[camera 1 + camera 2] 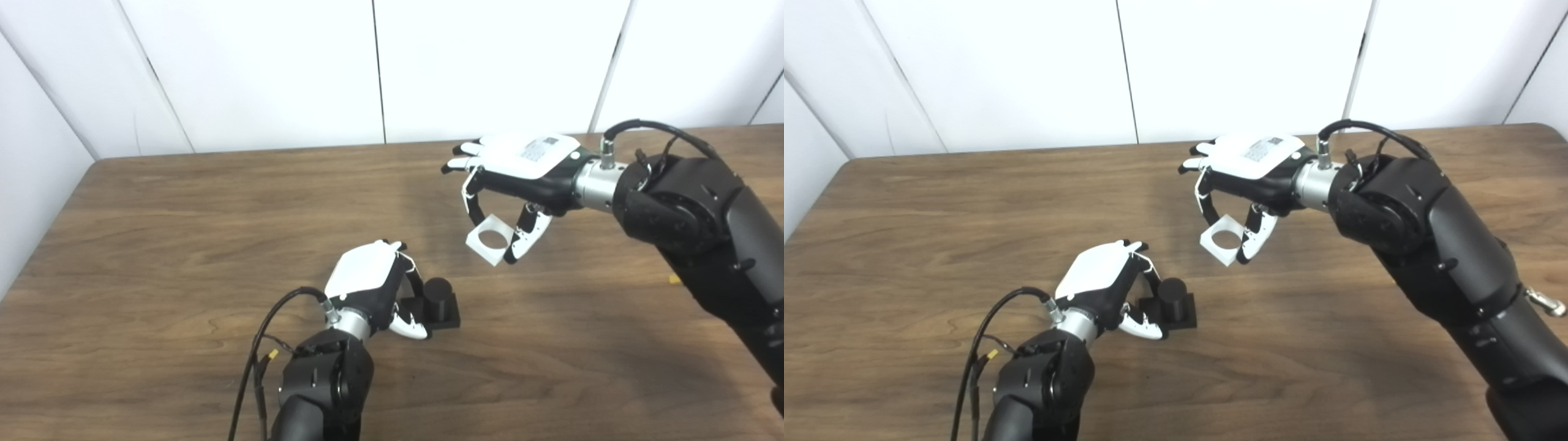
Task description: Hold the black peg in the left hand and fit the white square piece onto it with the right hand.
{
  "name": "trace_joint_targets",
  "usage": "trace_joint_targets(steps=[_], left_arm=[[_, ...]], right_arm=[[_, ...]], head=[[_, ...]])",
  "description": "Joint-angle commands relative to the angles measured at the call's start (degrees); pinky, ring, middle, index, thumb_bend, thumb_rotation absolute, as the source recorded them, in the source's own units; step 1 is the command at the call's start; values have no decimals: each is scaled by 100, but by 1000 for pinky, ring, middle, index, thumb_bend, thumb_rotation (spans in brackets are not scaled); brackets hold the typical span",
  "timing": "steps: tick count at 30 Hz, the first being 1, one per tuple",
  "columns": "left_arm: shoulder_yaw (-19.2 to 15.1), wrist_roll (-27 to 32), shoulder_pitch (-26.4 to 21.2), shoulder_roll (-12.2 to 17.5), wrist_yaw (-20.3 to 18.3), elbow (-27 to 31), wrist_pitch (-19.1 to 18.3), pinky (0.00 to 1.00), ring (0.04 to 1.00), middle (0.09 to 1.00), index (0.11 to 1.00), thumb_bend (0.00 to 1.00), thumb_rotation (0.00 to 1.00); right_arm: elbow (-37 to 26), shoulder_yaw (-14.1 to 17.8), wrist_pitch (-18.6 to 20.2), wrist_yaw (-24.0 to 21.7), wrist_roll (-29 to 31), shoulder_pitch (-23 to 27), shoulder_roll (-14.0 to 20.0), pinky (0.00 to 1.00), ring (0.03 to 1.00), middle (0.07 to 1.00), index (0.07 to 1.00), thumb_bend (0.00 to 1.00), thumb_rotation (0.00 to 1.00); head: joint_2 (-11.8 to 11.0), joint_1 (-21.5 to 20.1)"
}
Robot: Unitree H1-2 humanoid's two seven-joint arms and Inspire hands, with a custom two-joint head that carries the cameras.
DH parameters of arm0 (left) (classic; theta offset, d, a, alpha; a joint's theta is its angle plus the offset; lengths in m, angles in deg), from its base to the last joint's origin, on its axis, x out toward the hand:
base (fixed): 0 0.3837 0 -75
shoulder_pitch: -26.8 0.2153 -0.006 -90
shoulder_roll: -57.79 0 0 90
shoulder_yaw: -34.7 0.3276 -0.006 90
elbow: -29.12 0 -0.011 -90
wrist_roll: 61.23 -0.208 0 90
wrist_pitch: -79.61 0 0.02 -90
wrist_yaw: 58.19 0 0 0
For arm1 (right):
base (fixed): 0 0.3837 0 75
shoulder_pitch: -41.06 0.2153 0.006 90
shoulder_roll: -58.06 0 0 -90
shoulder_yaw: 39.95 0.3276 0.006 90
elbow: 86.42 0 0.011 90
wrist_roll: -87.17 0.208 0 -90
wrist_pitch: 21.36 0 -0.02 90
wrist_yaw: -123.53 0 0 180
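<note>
While held: peg [437, 294], square piece [490, 240].

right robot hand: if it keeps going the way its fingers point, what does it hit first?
Probably nothing: the right robot hand, holding the white square piece, points left across bare table. The black peg sits nearer the camera, likely off that line; depth is unclear.

Bare counter [184, 245] runs from 12 to 3 o'clock of the black peg [437, 293]; the left hand [373, 288] crowds its 9 o'clock side.
</note>
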Motion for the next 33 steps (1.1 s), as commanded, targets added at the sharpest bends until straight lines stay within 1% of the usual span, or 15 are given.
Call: trace_joint_targets(steps=[1,5,18,24,33], left_arm=[[-3,-36,-76,29,51,-124,11,1000,1000,952,479,527,59],[-4,-103,-116,27,-96,-96,-20,1000,1000,957,480,527,61],[-6,-85,-112,20,-63,-127,-25,1000,1000,957,479,527,60],[-19,-18,-110,36,37,-161,-9,1000,1000,955,479,527,60],[-18,-59,-139,16,-87,-124,-45,1000,1000,962,480,527,62]], right_arm=[[-215,69,49,24,12,251,-78,1000,1000,947,492,523,154],[-234,38,42,-18,-6,255,-165,1000,1000,951,492,524,154],[-286,-48,-11,-38,-17,220,-391,1000,1000,954,492,524,156],[-297,-128,-23,-53,-86,220,-463,1000,1000,959,492,523,158],[-338,-168,-30,-55,-75,128,-529,1000,1000,954,492,524,156]], head=[[4,6],[13,-7],[15,-2],[13,-5],[41,-5]])
